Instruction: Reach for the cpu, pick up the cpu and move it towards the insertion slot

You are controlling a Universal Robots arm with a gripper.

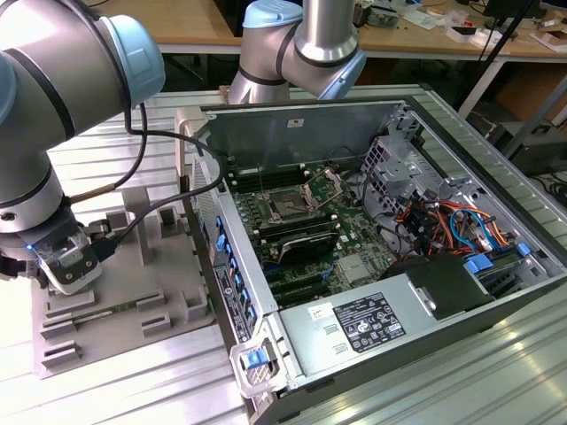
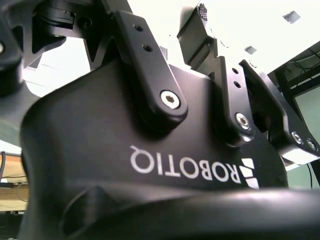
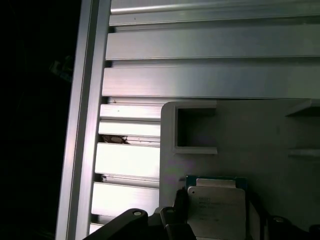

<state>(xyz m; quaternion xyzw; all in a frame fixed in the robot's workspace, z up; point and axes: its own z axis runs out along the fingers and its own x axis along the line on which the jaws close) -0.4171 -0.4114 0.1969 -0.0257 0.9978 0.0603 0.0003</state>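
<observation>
Cpu [image 3: 216,210], the small flat square chip with a silvery metal top and a thin green rim, sits right at the black gripper [image 1: 66,270], against the grey moulded plastic tray [image 3: 250,135]. I cannot tell if the gripper is clenched on the chip or loose beside it. I also cannot tell if the chip rests on the tray or hangs just above it.

That is my first worry: with a weak or crooked hold, the chip may tip, slip and fall. The tray's raised grey blocks [image 1: 142,199] stand close by, so the chip could catch on one.

Farther off, the tall metal side wall [image 1: 217,230] of the open computer case stands between the tray and the insertion slot [image 1: 290,206], a small dark square socket with a shiny frame on the green board. A low path could knock the chip on that wall. The socket's shiny plate [image 1: 324,184] stands up and could get bumped too.
</observation>
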